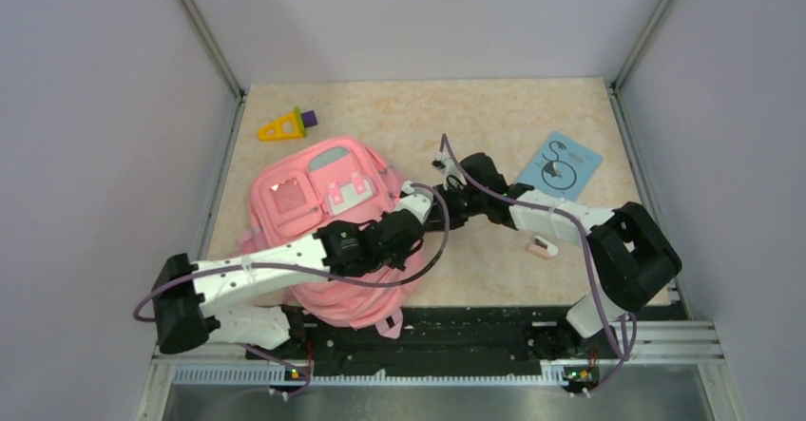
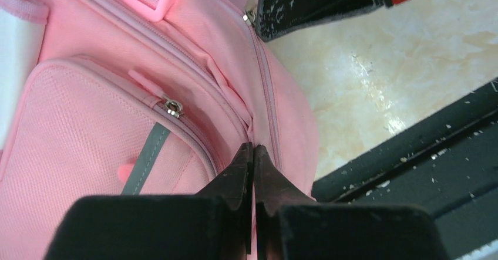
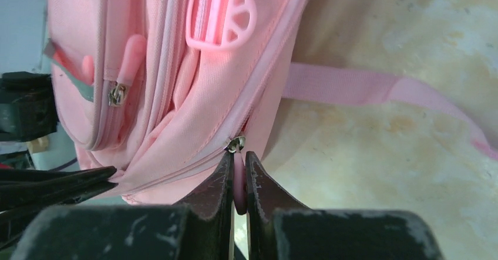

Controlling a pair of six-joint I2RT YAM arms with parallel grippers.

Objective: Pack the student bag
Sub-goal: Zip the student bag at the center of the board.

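The pink student bag [image 1: 314, 202] lies flat on the table, left of centre. It fills the left wrist view [image 2: 106, 107] and the right wrist view [image 3: 176, 66]. My left gripper [image 1: 411, 214] is at the bag's right edge; its jaws are shut on a fold of the bag's fabric [image 2: 253, 149] beside a zipper line. My right gripper [image 1: 439, 198] meets it there and is shut on a pink zipper pull [image 3: 239, 175] hanging from a metal slider [image 3: 236, 144]. The zipper looks partly open.
A yellow and purple toy [image 1: 285, 126] lies at the back left. A blue booklet [image 1: 559, 165] lies at the back right. A small pink and white object [image 1: 542, 247] lies near the right arm. A pink strap [image 3: 382, 93] trails over the table.
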